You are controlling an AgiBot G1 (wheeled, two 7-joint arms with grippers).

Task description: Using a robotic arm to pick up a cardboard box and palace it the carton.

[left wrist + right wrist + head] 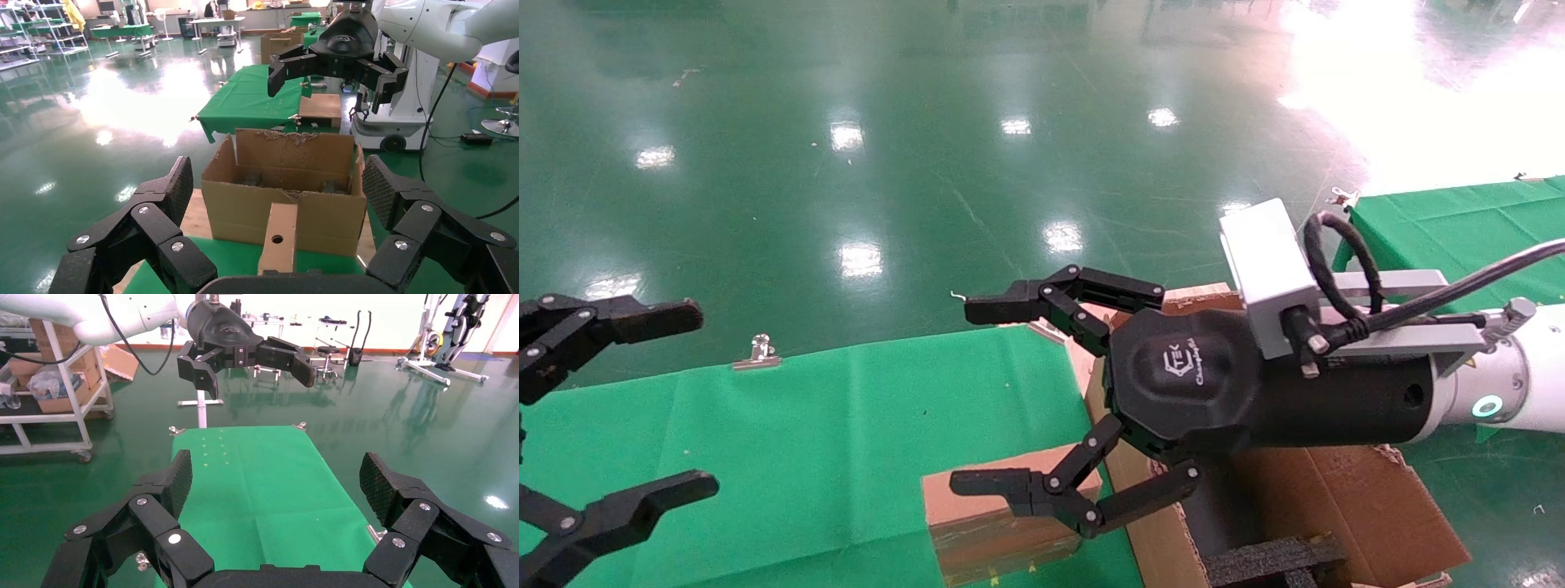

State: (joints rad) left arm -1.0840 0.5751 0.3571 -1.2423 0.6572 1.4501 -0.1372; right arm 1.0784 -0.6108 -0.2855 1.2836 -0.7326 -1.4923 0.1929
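The small cardboard box lies on the green-covered table, against the large carton. The carton has ragged flaps and black foam inside. My right gripper, on the white arm with the teal ring, is open and empty, hovering above the box and the carton's near wall. My left gripper is open and empty at the table's left side. In the left wrist view the box shows its round hole in front of the carton, between my open left gripper's fingers.
A metal clip holds the cloth at the table's far edge. A second green table stands at the right. Glossy green floor lies beyond. The right wrist view shows bare green cloth under the open right gripper, with the left gripper beyond.
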